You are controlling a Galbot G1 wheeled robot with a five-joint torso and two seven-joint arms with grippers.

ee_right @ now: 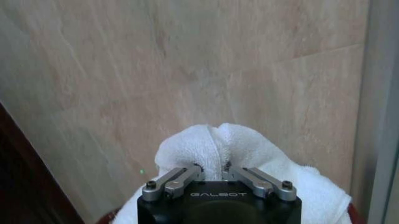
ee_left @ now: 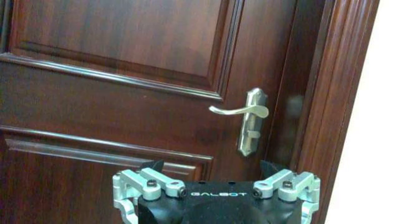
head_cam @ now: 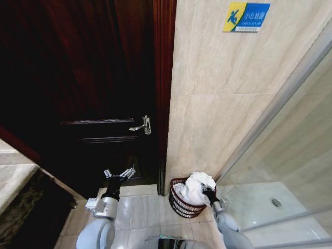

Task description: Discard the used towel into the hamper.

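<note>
On the tiled floor, against the beige wall between the door frame (head_cam: 165,93) and the glass shower screen (head_cam: 280,155), we note the hamper (head_cam: 179,205): round, dark reddish-brown, open-weave, its ribbed sides see-through. Its contents: one white towel (head_cam: 196,188), bunched and heaped so that its top stands well above the rim; the lower folds lie inside the basket, filling most of the opening. We cannot tell whether anything else lies under it.

Towel relative to our right gripper (ee_right: 212,171): the right wrist view shows a ridge of terry cloth running straight into the gap between the two fingers, with the rest of the towel (ee_right: 218,149) mounded just ahead and spilling to both sides of the black gripper body. From the head view, our right gripper (head_cam: 208,194) sits at the towel's right flank, over the hamper's rim on the shower side.

Jaws, right: drawn nearly together, pinching the fold of towel between the tips.

Our left gripper (head_cam: 119,176) is held well apart from the hamper, raised before the dark wooden door (ee_left: 124,93), pointing toward the silver lever handle (ee_left: 246,112). Jaws, left: spread wide, holding and touching nothing.
</note>
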